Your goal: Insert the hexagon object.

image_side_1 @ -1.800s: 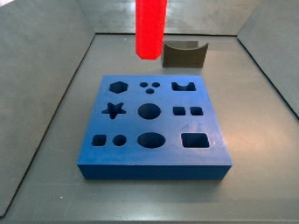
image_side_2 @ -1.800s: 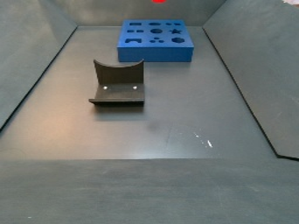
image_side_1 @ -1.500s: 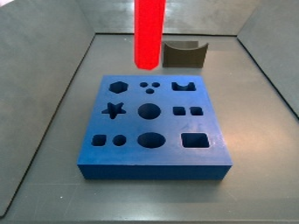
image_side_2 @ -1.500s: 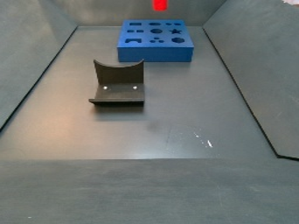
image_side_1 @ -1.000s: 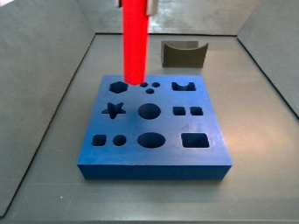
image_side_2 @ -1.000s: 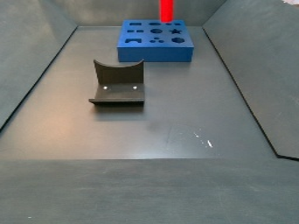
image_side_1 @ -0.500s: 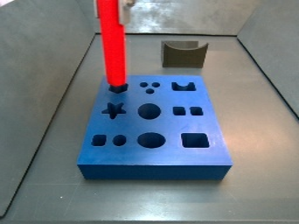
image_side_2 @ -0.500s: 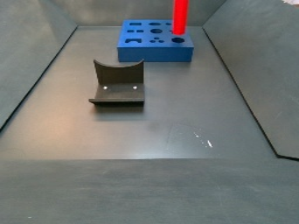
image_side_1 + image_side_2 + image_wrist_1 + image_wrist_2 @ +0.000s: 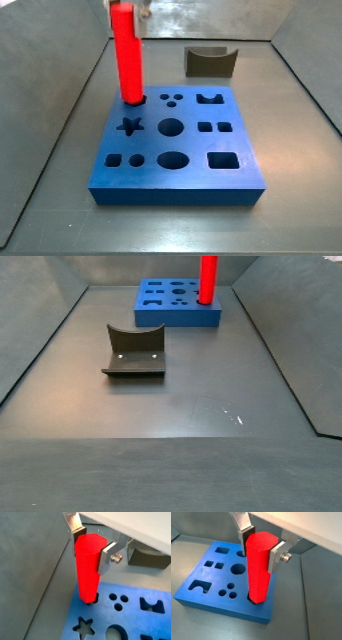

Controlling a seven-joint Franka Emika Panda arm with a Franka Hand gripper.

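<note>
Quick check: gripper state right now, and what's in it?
Gripper: shut on the hexagon object, which is held upright with its lower end just above the hexagon hole of the blue block.

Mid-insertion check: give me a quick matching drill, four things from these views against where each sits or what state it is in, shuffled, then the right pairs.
Things:
1. hexagon object
2. gripper
3. blue block
4. dark grey block

States:
A. standing on the floor behind the blue block, apart from it
B. upright, lower end just above the block's corner hexagon hole
C. fingers clamped on the rod's upper end
D. lying flat on the floor, all holes empty

Pairs: 1-B, 2-C, 3-D, 4-A
</note>
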